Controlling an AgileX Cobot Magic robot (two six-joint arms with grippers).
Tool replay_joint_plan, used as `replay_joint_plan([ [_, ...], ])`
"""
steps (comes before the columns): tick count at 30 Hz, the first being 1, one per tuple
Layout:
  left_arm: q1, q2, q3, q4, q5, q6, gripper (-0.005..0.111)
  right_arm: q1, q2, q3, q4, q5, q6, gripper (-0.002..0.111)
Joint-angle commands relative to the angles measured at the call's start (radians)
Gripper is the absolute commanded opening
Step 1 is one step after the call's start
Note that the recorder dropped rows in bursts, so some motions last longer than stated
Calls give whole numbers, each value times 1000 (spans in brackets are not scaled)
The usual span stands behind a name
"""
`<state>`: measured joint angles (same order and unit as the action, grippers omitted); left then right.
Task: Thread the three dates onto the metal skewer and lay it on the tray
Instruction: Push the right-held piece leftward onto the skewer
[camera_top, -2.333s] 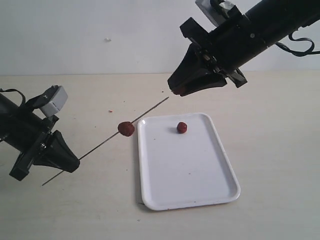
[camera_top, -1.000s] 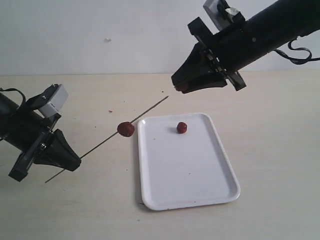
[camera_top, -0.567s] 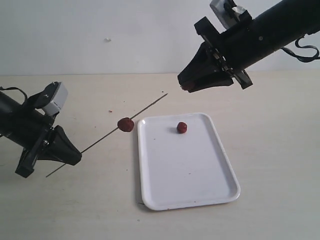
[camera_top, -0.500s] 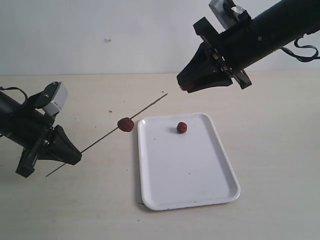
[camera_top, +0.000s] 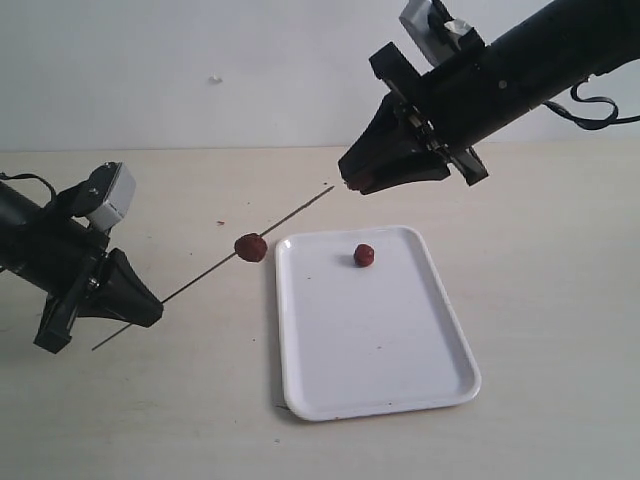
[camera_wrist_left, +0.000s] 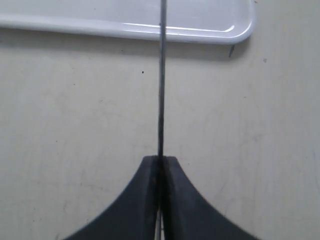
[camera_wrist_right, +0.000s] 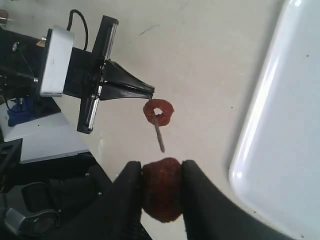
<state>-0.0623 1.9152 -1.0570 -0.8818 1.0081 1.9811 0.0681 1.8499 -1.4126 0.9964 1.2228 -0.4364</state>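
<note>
Clamping the skewer (camera_top: 205, 275) (camera_wrist_left: 161, 90) near its lower end with the left gripper (camera_top: 150, 312) (camera_wrist_left: 160, 160), jaws pressed flat together on the thin rod. Pointing the free end toward 2 o'clock in the exterior view. Carrying one date (camera_top: 251, 247) (camera_wrist_right: 158, 112) threaded about midway along, just off the 11 o'clock corner of the tray (camera_top: 400, 360) (camera_wrist_left: 125, 25) (camera_wrist_right: 280, 150) and apart from its rim. Pinching a second date (camera_wrist_right: 161, 192) in the right gripper (camera_top: 355, 180) (camera_wrist_right: 160, 167), jaws parted only by the width of the fruit, up in the air toward 12 o'clock of the tray, close to the skewer's tip without touching it. With a third date (camera_top: 364, 255) loose on the white tray floor near the 12 o'clock end. Lying flat on the pale table (camera_top: 560, 300), long sides running from 12 to 6 o'clock.
</note>
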Motion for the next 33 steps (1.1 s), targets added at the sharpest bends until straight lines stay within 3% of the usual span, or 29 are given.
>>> replay_joint_plan([
  [1,5,-2,-4,-18,3,5,0,7,9,-1,41,-2,-29,27],
  [23,5,-2,-4,-18,3,22,0,7,51,-1,102,-2,-59,27],
  [33,5,-2,-4,-22,13,21,0,58,58,-1,80,-2,-59,27],
])
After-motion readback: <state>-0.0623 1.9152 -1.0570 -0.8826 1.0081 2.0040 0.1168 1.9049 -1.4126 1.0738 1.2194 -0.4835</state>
